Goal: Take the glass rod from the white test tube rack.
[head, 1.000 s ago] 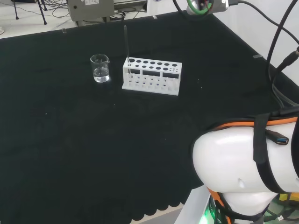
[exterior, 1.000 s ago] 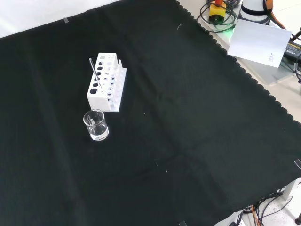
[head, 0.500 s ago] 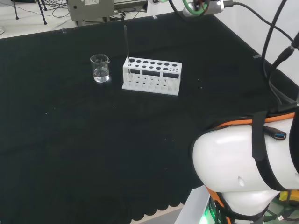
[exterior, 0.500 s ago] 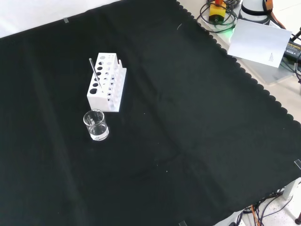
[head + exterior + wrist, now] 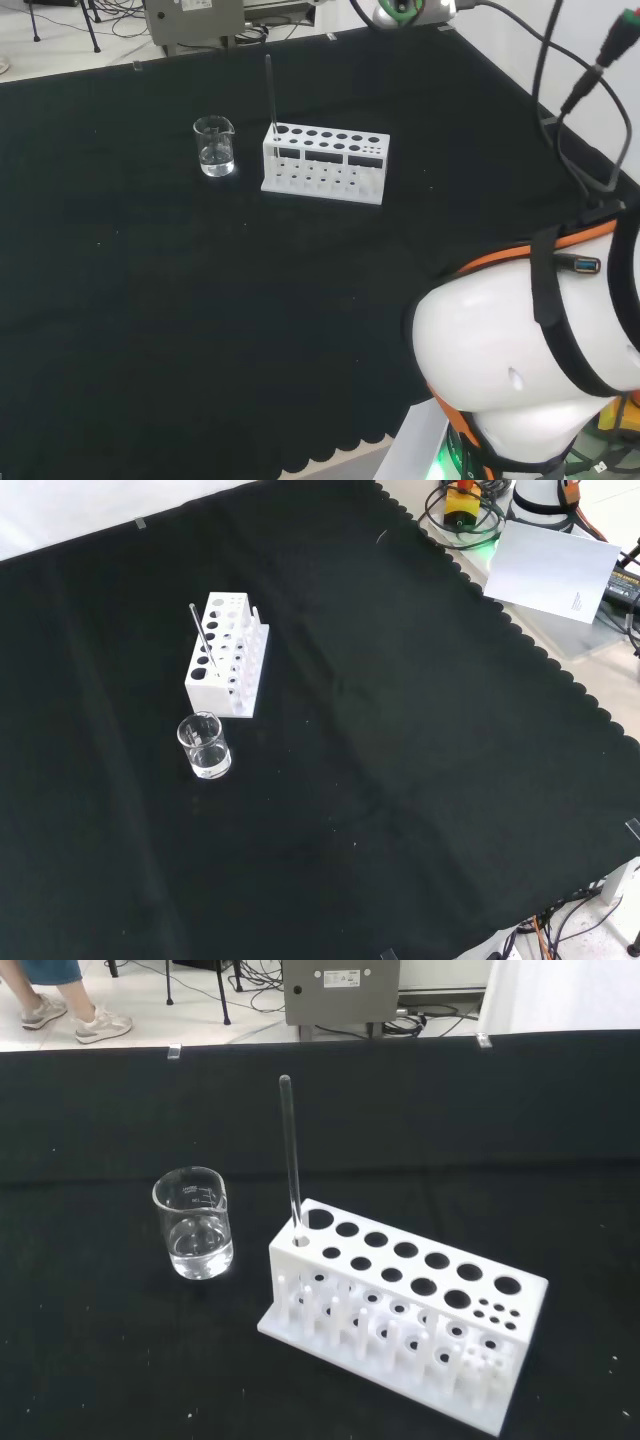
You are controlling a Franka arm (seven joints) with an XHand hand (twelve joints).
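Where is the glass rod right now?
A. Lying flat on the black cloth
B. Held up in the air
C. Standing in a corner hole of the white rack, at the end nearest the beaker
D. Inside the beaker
C: the glass rod stands in a corner hole of the white rack, at the end beside the beaker.

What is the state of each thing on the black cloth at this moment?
Thin clear glass rod: upright in a corner hole of the rack, nothing touching it.
White plastic test tube rack: standing on the cloth, other holes empty.
Small clear glass beaker: upright beside the rack, holding some clear liquid.
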